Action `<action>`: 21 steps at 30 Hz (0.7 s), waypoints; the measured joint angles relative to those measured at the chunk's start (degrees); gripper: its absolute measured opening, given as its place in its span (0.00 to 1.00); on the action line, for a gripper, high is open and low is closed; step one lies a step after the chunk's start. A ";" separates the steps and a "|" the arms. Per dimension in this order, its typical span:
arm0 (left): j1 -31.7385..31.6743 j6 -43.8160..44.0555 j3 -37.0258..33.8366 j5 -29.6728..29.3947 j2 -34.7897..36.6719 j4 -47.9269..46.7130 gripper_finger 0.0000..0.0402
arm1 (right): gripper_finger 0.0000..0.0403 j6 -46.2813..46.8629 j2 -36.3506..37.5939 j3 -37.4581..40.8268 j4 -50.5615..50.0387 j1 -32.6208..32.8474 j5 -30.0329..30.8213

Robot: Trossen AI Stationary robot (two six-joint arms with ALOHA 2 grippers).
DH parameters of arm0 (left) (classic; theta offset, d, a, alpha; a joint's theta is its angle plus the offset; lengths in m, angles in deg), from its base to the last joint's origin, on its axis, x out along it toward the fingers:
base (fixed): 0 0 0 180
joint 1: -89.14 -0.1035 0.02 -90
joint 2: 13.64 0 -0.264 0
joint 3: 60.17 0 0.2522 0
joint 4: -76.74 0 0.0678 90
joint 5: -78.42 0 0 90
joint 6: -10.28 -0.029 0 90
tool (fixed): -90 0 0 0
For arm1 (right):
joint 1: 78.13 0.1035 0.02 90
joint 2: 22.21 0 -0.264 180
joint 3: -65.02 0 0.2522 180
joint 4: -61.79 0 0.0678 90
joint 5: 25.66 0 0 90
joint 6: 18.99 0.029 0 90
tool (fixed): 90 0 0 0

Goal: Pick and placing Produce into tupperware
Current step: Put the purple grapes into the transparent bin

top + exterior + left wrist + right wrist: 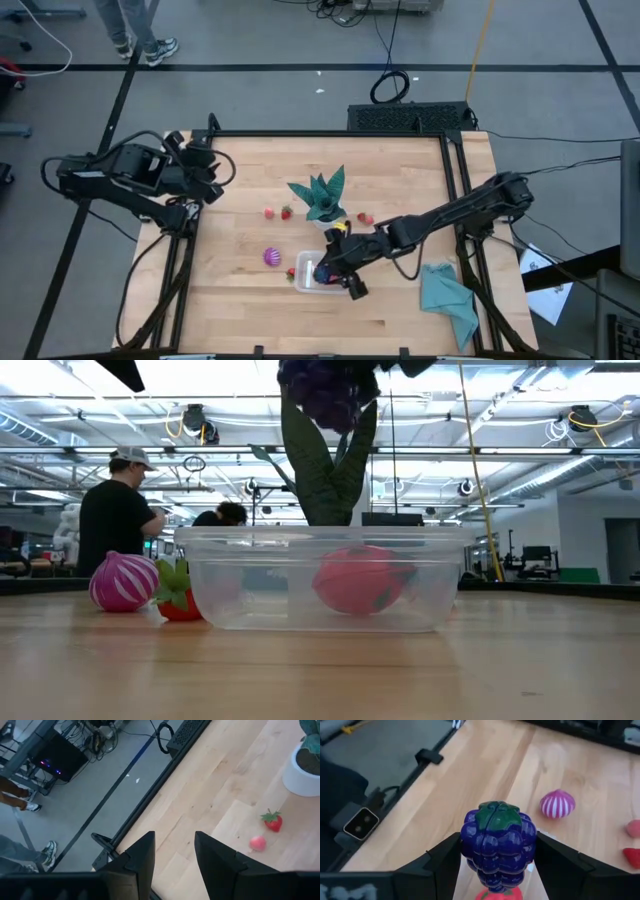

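My right gripper (498, 851) is shut on a dark purple grape bunch (498, 845) with a green top, over the clear tupperware (230, 585). A larger red piece (360, 580) lies inside the tupperware. The pink-purple ball (123, 582) and a strawberry (178, 598) rest on the table just left of it. More small red pieces (287, 212) lie near the potted plant. At the far left, my left gripper (173, 837) hangs above the table, its fingers a little apart around nothing. My right gripper pinches the grape bunch by its two opposite sides (467, 845) between its two fingers. The fingers slant down from the table's right side. The bunch (325, 390) is lifted clear, above the tupperware's rim and the red piece inside.
A teal spiky plant in a white pot (322, 200) stands just beyond the tupperware. A teal cloth (447, 300) lies at the near right. Bare wood stretches over the table's near left part. A person stands in the room behind, in the low view.
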 joint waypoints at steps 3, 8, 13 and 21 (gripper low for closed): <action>-0.16 -0.01 -0.02 0.02 -0.62 0.05 0.36 | 0.54 -1.06 -2.98 -2.44 0.27 0.00 -0.07; -0.22 -0.15 0.00 0.03 -1.57 -0.06 0.36 | 0.54 -0.96 -6.86 -5.12 -0.17 0.00 -0.11; -0.29 -0.26 -0.02 0.05 -2.10 -0.11 0.36 | 0.54 -0.61 -9.65 -5.31 -0.02 -0.11 -0.05; -0.27 -0.22 0.00 0.05 -2.12 -0.11 0.36 | 0.54 -0.63 -13.23 -5.27 -0.38 -1.10 0.02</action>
